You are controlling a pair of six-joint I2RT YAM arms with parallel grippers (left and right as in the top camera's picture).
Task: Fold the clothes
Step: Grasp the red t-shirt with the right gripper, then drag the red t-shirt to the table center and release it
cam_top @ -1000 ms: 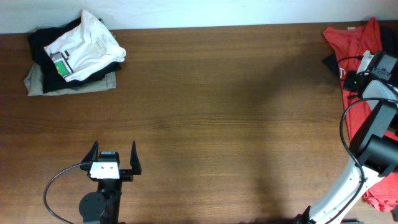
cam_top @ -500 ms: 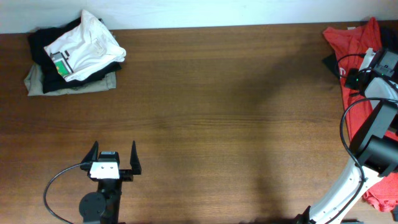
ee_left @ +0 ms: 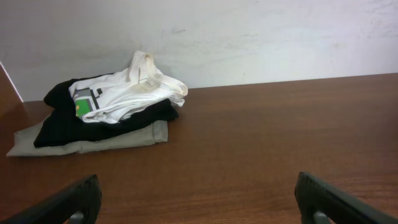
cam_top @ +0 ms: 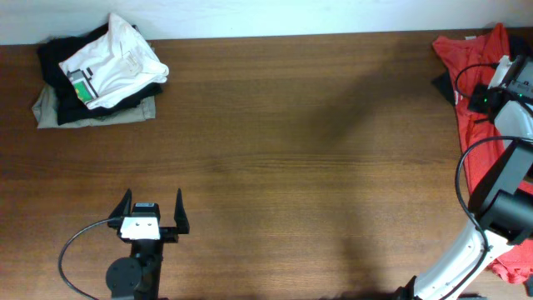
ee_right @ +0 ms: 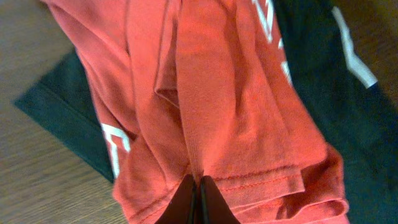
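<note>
The red-orange T-shirt (cam_top: 470, 60) lies bunched at the table's far right edge, partly over a dark garment (cam_top: 443, 85). In the right wrist view the shirt (ee_right: 230, 106) fills the middle of the frame, with bits of white lettering showing. My right gripper (ee_right: 199, 184) is shut, pinching a fold of the shirt at its hem; in the overhead view it sits at the right edge (cam_top: 500, 83). My left gripper (cam_top: 151, 215) is open and empty near the front left of the table; its fingertips show at the lower corners of the left wrist view (ee_left: 199, 199).
A stack of folded clothes sits at the back left: a white shirt with a green-black patch (cam_top: 112, 62) on black and grey-green garments (ee_left: 93, 134). The red cloth (cam_top: 512, 265) extends to the front right by the right arm's base. A white wall backs the table.
My right gripper has risen a little over the red shirt. The left arm has not moved.
</note>
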